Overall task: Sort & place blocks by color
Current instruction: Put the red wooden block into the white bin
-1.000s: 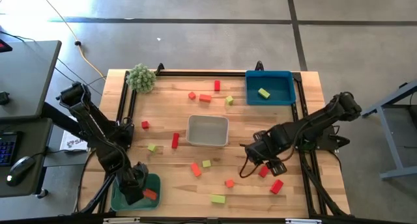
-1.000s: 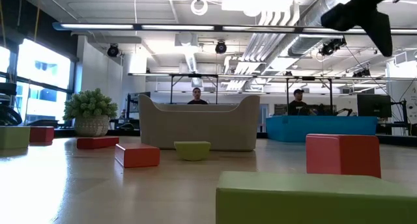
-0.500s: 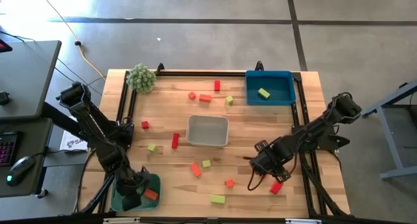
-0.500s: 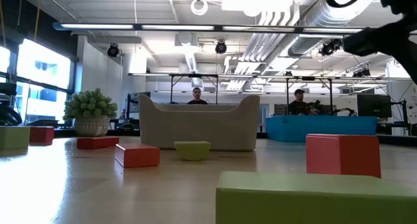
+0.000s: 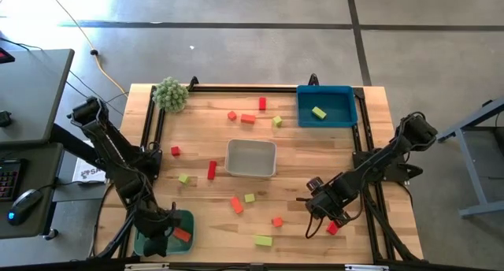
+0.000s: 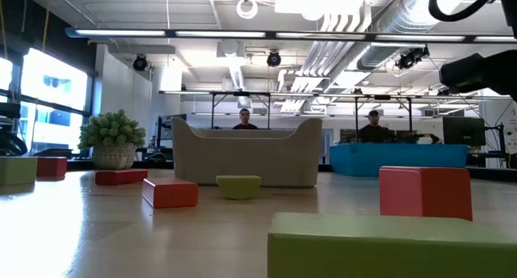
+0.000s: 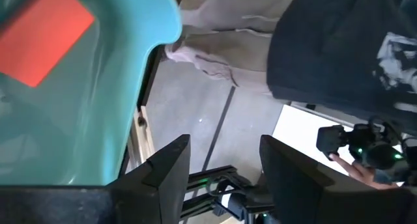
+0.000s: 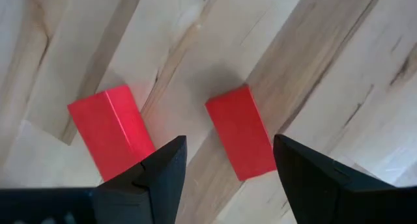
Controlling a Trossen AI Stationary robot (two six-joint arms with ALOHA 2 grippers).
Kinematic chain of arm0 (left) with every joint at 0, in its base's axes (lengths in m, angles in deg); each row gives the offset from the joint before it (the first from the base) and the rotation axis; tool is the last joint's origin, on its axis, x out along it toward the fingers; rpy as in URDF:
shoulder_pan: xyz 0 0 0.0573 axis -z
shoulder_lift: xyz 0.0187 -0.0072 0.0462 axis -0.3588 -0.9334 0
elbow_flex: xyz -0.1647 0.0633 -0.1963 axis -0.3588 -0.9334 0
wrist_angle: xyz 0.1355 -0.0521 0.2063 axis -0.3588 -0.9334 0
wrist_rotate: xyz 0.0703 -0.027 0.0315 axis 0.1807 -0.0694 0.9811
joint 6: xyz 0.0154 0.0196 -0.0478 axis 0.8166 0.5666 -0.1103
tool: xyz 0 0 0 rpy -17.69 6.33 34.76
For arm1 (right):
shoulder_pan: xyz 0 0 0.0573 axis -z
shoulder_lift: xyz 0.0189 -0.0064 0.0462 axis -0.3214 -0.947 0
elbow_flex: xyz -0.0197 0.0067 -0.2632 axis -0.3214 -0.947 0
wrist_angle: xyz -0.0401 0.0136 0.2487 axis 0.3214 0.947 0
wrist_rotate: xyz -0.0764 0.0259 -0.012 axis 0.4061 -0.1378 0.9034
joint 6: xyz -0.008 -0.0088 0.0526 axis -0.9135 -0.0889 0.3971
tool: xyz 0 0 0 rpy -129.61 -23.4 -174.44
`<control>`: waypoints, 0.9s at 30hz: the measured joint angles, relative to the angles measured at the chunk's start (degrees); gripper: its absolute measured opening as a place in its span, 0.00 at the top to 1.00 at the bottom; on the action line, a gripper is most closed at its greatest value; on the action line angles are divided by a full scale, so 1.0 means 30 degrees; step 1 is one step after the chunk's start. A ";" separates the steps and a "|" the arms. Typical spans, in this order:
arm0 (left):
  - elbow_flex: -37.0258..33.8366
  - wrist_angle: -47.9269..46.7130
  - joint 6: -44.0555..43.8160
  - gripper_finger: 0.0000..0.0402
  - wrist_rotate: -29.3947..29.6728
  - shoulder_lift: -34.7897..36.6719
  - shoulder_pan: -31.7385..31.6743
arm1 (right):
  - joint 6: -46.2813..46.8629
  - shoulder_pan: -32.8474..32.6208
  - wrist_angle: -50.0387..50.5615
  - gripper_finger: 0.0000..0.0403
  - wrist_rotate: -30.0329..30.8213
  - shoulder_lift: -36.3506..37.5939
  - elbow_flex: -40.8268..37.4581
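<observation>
While hovering over two red blocks [image 8: 240, 131] at near right, right gripper [image 8: 225, 160] spread, empty; left gripper [image 7: 225, 160] parted above green tray [image 5: 186, 220] holding orange-red block [image 7: 44, 36].

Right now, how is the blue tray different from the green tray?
The blue tray sits at the table's far right corner, while the green tray sits at the near left corner. The blue tray holds a yellow-green block; the green tray holds an orange-red block. The left gripper hangs over the green tray, but no gripper is near the blue tray. Each holds one block.
</observation>
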 joint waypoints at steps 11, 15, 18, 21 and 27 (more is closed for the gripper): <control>0.0000 0.0007 -0.0022 0.57 0.1478 0.0767 -0.0018 | -0.0387 0.0006 -0.1295 0.46 0.0523 -0.0192 -0.1144; 0.0000 -0.0007 -0.0015 0.57 0.2168 0.0979 -0.0027 | -0.0408 0.0000 -0.1373 0.46 0.0559 -0.1109 -0.1290; 0.0000 0.0039 -0.0025 0.57 0.2605 0.1078 -0.0196 | -0.0468 0.0000 -0.1711 0.46 0.0862 -0.1979 -0.1317; 0.0000 0.0001 -0.0022 0.57 0.2746 0.1209 -0.0436 | -0.0295 0.0000 -0.1835 0.46 0.1031 -0.2546 -0.1206; 0.0000 -0.0025 0.0128 0.57 0.2961 0.1333 -0.1304 | 0.1072 0.0000 -0.1732 0.54 0.1242 -0.2841 -0.1195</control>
